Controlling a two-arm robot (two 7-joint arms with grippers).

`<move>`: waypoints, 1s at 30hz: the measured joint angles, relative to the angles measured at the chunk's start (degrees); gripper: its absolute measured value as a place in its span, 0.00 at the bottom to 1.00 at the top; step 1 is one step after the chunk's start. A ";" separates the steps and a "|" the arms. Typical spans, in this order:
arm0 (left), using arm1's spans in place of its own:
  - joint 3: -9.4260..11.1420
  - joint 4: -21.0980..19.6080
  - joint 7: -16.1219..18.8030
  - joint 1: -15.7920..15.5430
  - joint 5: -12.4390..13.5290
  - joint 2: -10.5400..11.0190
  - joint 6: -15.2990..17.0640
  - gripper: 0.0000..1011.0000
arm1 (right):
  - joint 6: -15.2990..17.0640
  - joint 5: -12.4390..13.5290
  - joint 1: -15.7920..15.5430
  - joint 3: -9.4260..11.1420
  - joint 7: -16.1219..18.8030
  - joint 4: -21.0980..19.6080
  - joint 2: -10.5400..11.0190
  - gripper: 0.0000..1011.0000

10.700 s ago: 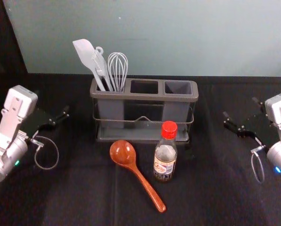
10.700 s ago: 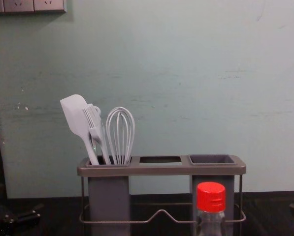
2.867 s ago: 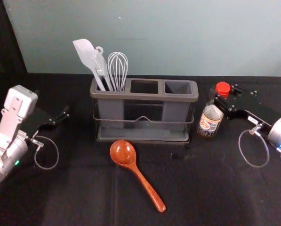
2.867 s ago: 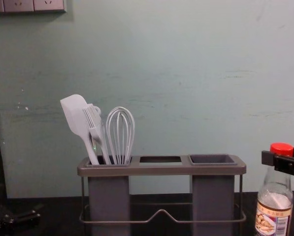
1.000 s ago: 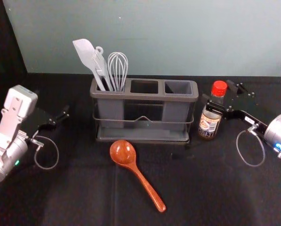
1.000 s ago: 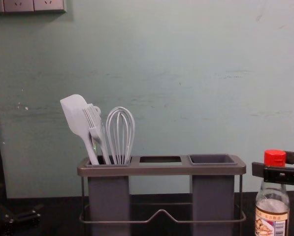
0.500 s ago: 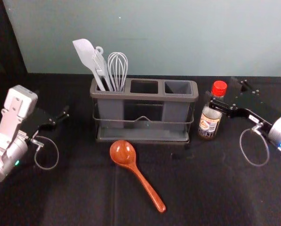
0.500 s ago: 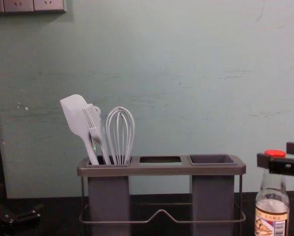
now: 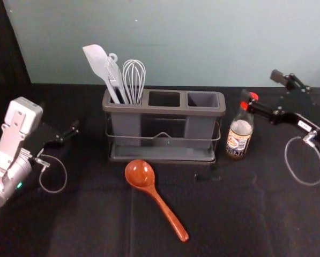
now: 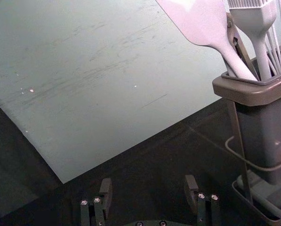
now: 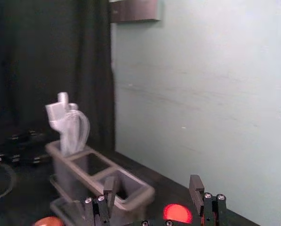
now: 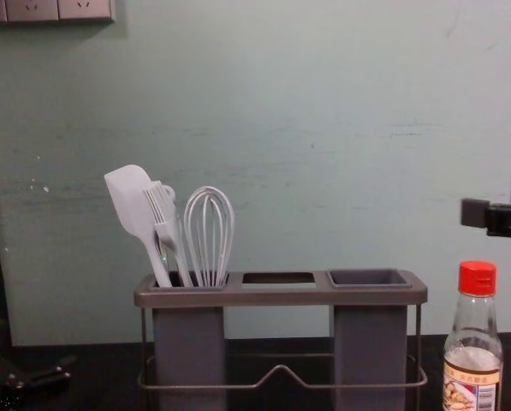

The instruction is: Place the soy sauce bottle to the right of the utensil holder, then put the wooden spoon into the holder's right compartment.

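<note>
a smooth, pale green-grey wall [image 12: 323, 128], scuffed in faint streaks, stands behind the utensil holder [image 9: 165, 111]. soft black cloth [image 9: 106, 214], lightly creased, spreads under and around it. the holder itself is a long, round-cornered frame of matte grey with three squarish openings and a thin wire rail [image 12: 281, 370] bent to a peak at its middle.

to the right of the holder is the right gripper [image 9: 264, 90], raised above the bottle's cap with its black fingers spread wide and nothing held; in the frame before, they were down at cap height. well to the left of the holder, the left gripper [image 9: 59, 116] is parked, fingers wide apart, gripping nothing.

in front of the holder lies the glossy, reddish wooden spoon [image 9: 139, 174], its round bowl nearest the holder and its handle slanting away to the right, just as before. the soy sauce bottle [image 9: 238, 140], clear glass with a paper label and a ridged red cap, stands upright near the holder's right side, in the same spot as a moment ago.

in the holder's left compartment lean a flat pale spatula [image 9: 97, 60], a looped wire whisk [image 12: 210, 223] and a bristled brush [image 12: 163, 214].
</note>
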 joint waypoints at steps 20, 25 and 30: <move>0.00 0.00 0.00 0.00 0.00 0.00 0.00 0.99 | 22.11 1.10 7.99 -16.03 2.79 -10.40 1.22 0.99; 0.00 0.00 0.00 0.00 0.00 0.00 0.00 0.99 | 31.06 0.29 12.07 -20.59 -0.63 -8.80 -1.98 0.99; 0.00 0.00 0.00 0.00 0.00 0.00 0.00 0.99 | 43.28 -0.56 16.73 -24.66 -5.49 -5.90 -6.68 0.99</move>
